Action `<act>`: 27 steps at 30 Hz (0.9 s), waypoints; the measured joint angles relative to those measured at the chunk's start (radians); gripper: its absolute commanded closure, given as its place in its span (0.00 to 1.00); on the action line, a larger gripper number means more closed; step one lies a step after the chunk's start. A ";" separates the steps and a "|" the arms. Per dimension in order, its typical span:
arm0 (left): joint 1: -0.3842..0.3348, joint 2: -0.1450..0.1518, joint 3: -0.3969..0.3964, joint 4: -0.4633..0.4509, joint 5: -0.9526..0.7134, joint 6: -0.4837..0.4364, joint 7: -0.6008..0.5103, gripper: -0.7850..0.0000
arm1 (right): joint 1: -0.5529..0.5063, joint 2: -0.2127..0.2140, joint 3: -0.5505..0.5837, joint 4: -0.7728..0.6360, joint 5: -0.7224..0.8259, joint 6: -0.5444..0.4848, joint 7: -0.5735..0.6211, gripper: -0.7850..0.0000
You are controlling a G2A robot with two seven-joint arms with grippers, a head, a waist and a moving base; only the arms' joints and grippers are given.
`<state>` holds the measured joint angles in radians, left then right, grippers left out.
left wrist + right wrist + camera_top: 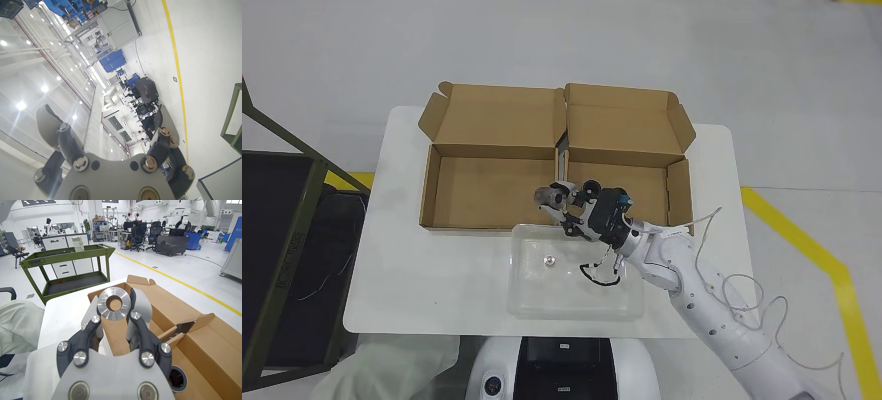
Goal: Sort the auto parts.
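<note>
My right gripper is shut on a shiny metal ring with a wide centre hole, gripped by its rim. It hangs over the near right corner of the left cardboard box, beside the divider between the two boxes. A dark round part with a metal rim lies in the right cardboard box. In the clear tray lies a small metal piece. My left gripper is open and holds nothing, pointing out at the hall.
Both boxes stand open side by side at the back of the white table, flaps raised. The tray sits in front of them near the table's front edge. A green cart stands off the table's left side.
</note>
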<state>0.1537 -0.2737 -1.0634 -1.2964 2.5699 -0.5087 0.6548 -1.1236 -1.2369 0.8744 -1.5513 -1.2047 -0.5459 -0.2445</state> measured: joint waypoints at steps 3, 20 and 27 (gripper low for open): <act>0.000 0.000 0.000 0.000 0.000 0.000 0.000 0.00 | 0.000 0.000 0.000 0.000 0.000 0.000 0.000 1.00; 0.000 0.000 0.000 0.000 0.000 0.000 0.000 0.00 | -0.005 0.000 0.000 -0.008 -0.003 0.007 0.005 1.00; 0.000 0.000 0.000 0.000 0.000 0.000 0.000 0.00 | 0.057 -0.020 -0.037 0.058 0.070 -0.058 0.091 1.00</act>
<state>0.1537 -0.2737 -1.0634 -1.2964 2.5699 -0.5087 0.6548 -1.0664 -1.2568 0.8378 -1.4932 -1.1344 -0.6042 -0.1535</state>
